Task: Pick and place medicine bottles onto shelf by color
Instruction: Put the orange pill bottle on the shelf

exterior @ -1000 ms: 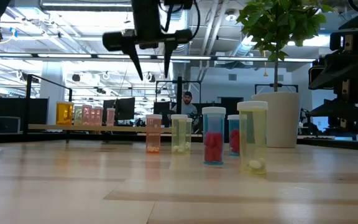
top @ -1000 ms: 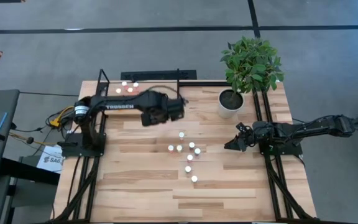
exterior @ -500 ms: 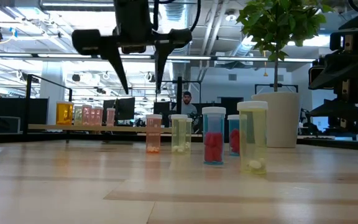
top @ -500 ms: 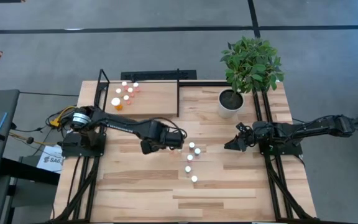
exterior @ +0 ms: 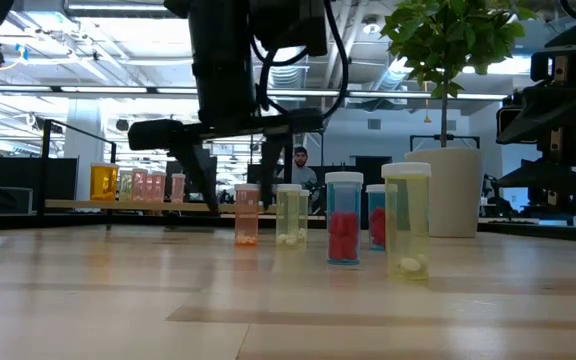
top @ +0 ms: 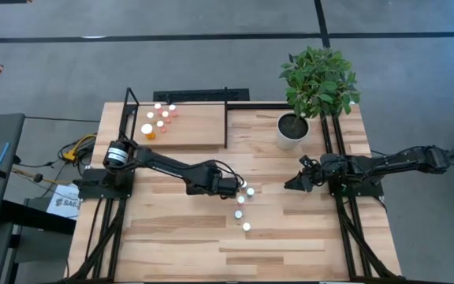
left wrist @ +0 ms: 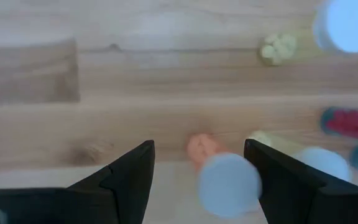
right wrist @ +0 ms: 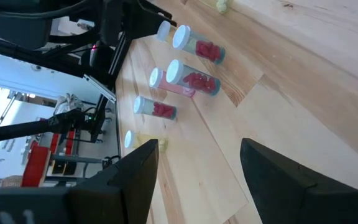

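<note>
Bottles (top: 243, 207) left to sort stand in a loose cluster mid-table, and the left hand (exterior: 236, 172) is right at the near end of that cluster. The one that matters is the orange-pill bottle (exterior: 247, 214). In the left wrist view it sits upright, white cap up, between the two fingers (left wrist: 127, 176) but off-centre, closer to one finger than the other, and still a bit ahead of the tips. The low view backs that up: the fingers hang down either side of the bottle with daylight between them and it, so the hand is spread wide and holding nothing. I can't tell if one finger brushes it, but it doesn't look like it.

The bottle's long axis is vertical and the fingers come down roughly parallel to it, so my guess is the next move is mostly a short drop plus a small sideways nudge to centre it. The yellow-pill bottle (exterior: 288, 215) stands just beside it, so a sloppy close could clip that one.

The shelf (top: 195, 126) with the bottles already placed is back behind the hand, toward the arm's own base side. The right hand (top: 299, 182) waits well apart at its edge of the table, fingers open, empty. The left arm is clearly nearer.
</note>
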`<control>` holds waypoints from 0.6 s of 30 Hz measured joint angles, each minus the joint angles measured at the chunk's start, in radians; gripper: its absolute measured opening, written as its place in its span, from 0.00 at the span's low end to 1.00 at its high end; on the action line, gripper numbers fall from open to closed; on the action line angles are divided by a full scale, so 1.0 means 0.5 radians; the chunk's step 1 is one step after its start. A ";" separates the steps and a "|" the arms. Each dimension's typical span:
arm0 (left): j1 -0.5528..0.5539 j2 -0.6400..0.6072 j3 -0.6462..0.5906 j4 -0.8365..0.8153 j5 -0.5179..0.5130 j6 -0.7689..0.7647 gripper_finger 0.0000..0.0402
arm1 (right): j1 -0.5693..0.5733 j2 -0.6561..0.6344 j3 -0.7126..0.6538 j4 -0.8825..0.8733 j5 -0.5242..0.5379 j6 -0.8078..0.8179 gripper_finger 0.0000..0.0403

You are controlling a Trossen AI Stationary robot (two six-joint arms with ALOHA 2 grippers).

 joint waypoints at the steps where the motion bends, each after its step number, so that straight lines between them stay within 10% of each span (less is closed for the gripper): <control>1: 0.006 0.001 0.000 -0.018 -0.008 0.041 0.59 | 0.000 -0.001 -0.001 0.000 0.000 0.000 0.62; 18: 0.001 0.002 0.000 -0.046 0.059 0.343 0.56 | 0.000 0.000 0.000 0.001 0.000 0.000 0.62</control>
